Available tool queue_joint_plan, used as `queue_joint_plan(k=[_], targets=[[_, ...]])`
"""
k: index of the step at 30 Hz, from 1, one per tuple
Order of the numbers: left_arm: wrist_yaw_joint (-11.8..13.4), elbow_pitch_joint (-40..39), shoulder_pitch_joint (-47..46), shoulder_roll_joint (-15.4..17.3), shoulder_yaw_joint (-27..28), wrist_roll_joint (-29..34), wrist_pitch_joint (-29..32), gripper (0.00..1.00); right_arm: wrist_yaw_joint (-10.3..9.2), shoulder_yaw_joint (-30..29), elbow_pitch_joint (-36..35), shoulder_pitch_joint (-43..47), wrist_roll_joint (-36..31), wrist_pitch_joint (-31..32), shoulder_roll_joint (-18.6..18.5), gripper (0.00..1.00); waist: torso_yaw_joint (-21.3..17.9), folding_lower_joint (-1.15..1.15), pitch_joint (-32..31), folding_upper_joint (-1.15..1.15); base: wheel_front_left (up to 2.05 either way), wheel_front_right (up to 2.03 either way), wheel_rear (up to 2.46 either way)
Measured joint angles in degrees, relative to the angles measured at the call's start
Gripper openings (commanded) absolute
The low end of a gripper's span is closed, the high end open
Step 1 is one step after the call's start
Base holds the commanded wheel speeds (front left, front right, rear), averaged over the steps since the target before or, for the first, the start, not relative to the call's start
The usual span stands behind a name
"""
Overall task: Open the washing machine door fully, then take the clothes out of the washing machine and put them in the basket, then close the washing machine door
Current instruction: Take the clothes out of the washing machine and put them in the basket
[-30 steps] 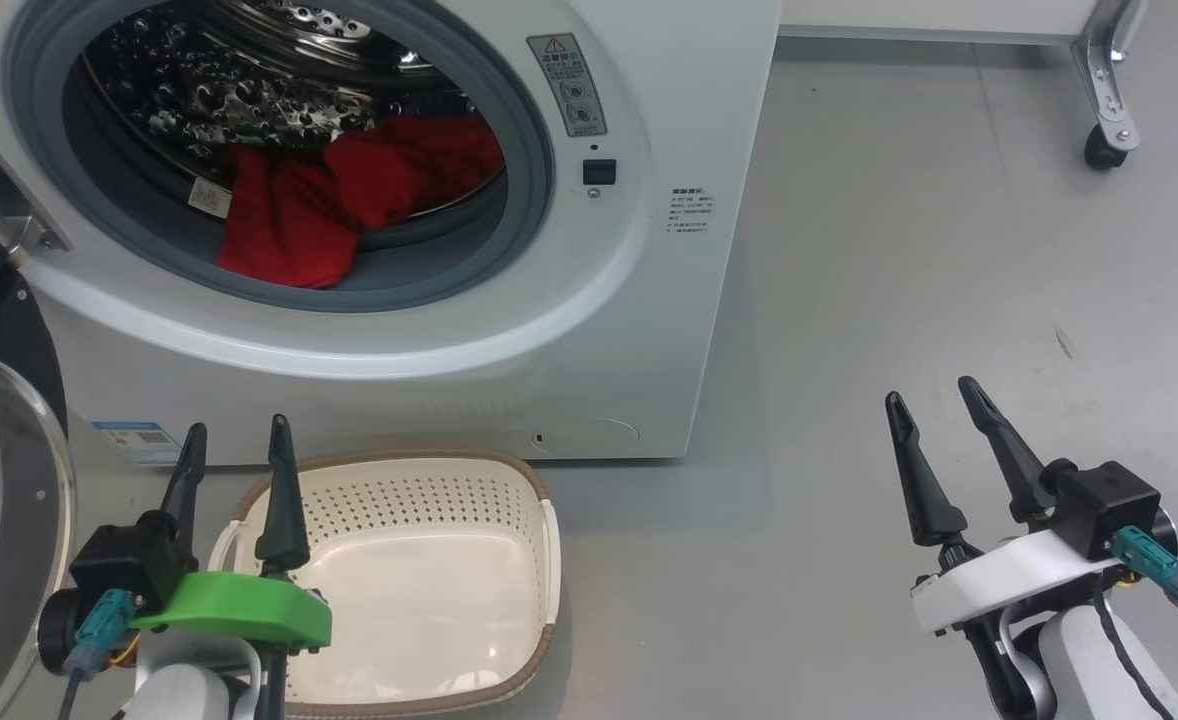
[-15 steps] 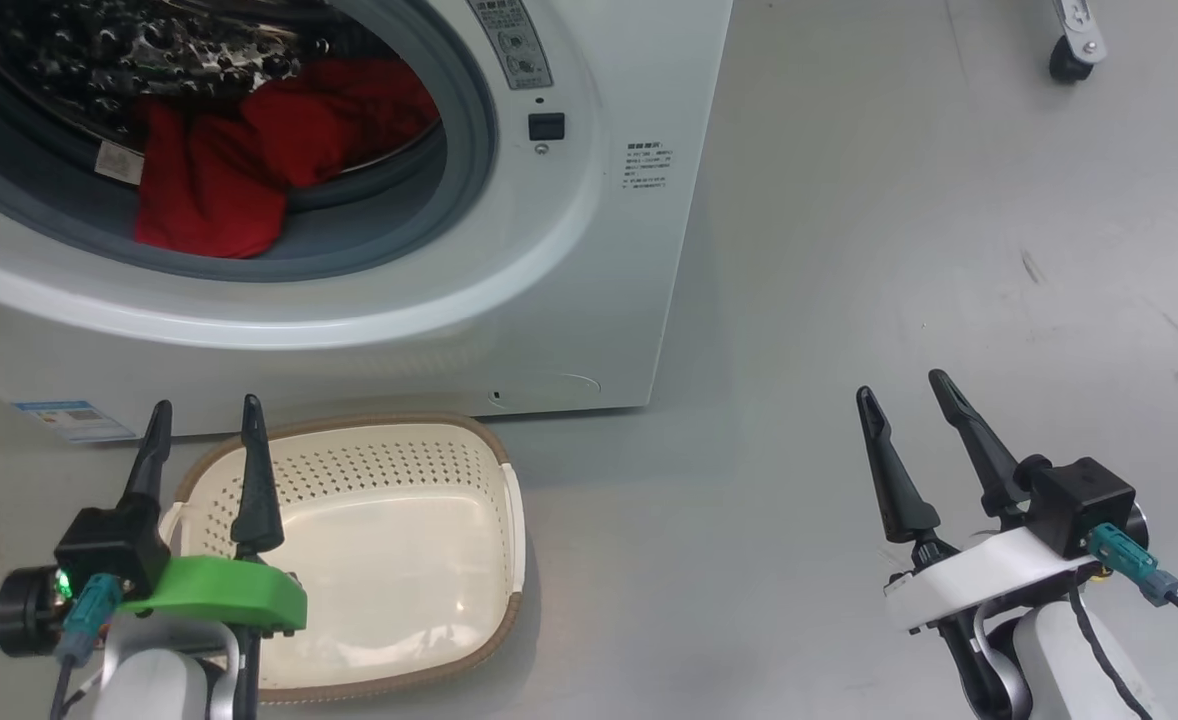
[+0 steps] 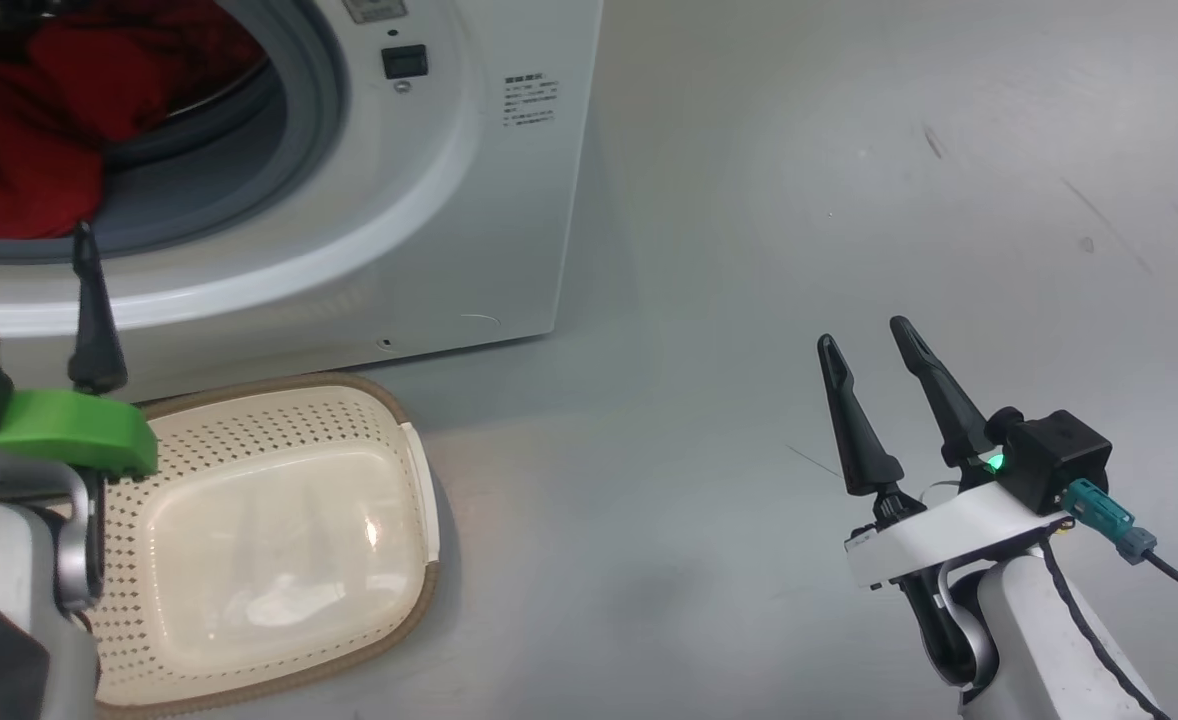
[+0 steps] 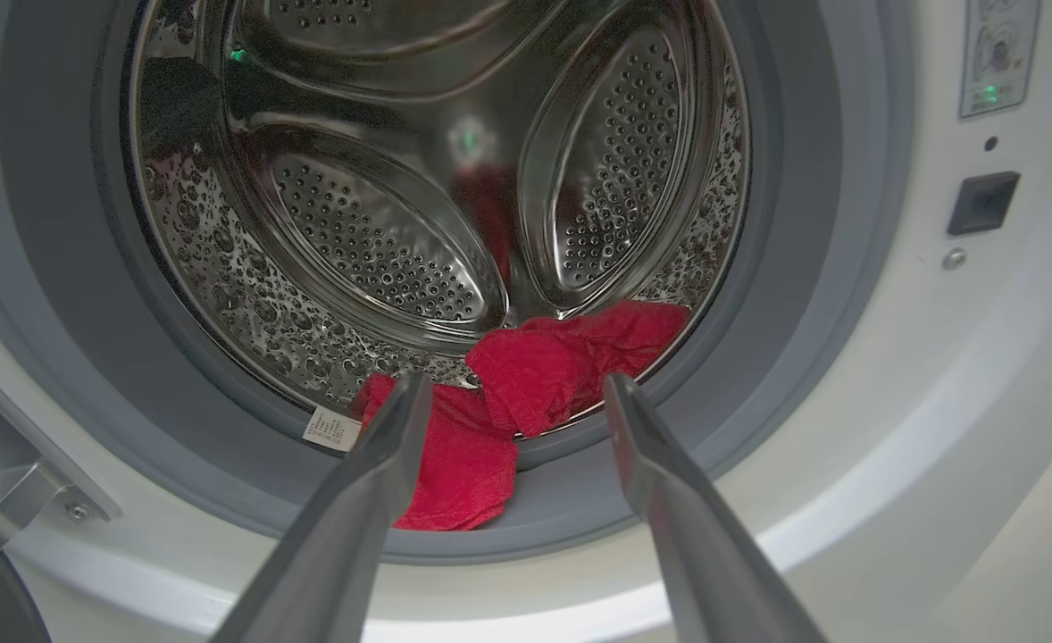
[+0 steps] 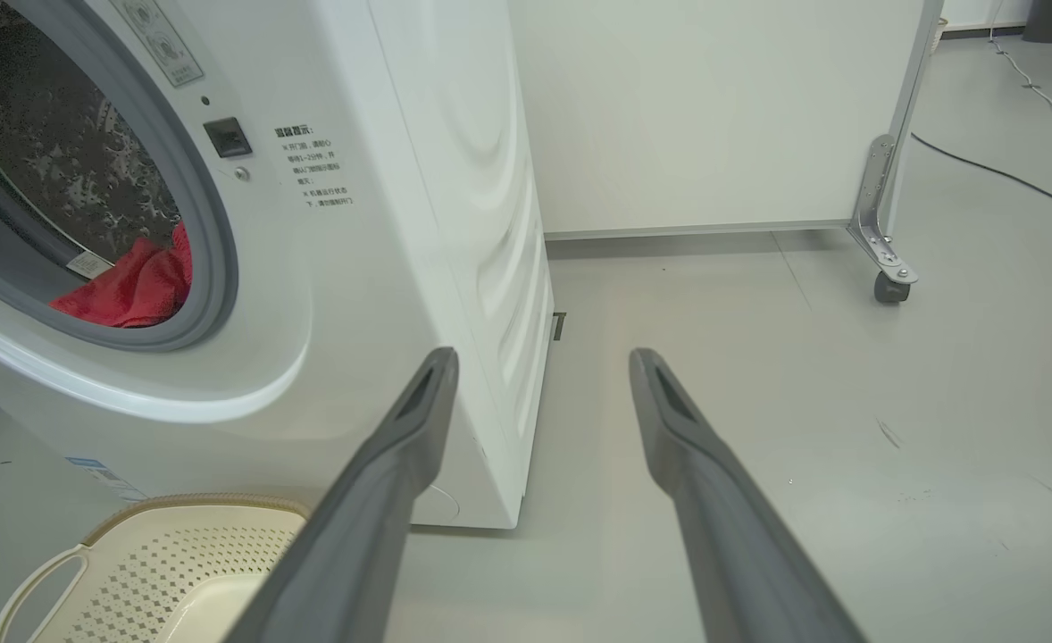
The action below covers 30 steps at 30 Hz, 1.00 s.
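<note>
Head view: the whole picture has slid sideways compared with a second ago. That's the camera swinging, not the washing machine (image 3: 429,230) moving. What actually changed is the left gripper (image 3: 21,235). It used to sit low in front of the basket (image 3: 279,415), and now it's shifted, with its tips lined up on the lower lip of the mouth, just under the clothes (image 3: 39,150). Its fingers are spread with nothing between them. The right gripper (image 3: 863,335) is parked over the bare floor (image 3: 749,200), also spread and empty, in pretty much the same pose as before.

Left wrist view: this looks straight into the drum (image 4: 374,241). The red pile lies at the bottom front, one flap spilling over the grey rubber ring (image 4: 812,295). It sits framed between the two fingers, which look short of it and aren't touching.

Right wrist view: you get the side of the machine and a corner of the basket with nothing in it. A wheeled frame leg (image 5: 888,286) stands well off to the side.

My read is that the mouth is uncovered, so the opening step looks done. The left arm is lining up for the first grab.
</note>
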Motion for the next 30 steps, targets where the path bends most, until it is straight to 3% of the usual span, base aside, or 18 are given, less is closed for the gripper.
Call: queue_joint_plan(k=[11, 24, 30], targets=[[0.9, 4.3, -10.5, 6.4, 4.0, 5.1, 10.2, 1.00, 0.00, 1.3, 0.1, -2.5, 1.1, 0.0, 0.8, 1.00, -7.2, 0.00, 5.8, 0.00, 0.00, 0.00, 0.00], [1.0, 12.8, -21.2, 12.9, 6.0, 12.4, 21.0, 1.00, 0.00, 1.3, 0.0, -5.8, 2.5, 0.0, 1.5, 1.00, -12.2, 0.00, 12.4, 0.00, 0.00, 0.00, 0.00], [1.2, 15.1, -26.5, 13.5, 6.9, 13.7, 24.0, 1.00, 0.00, 1.0, 0.0, -6.1, 2.7, 0.0, 1.6, 1.00, -13.3, 0.00, 14.3, 0.00, 0.00, 0.00, 0.00]])
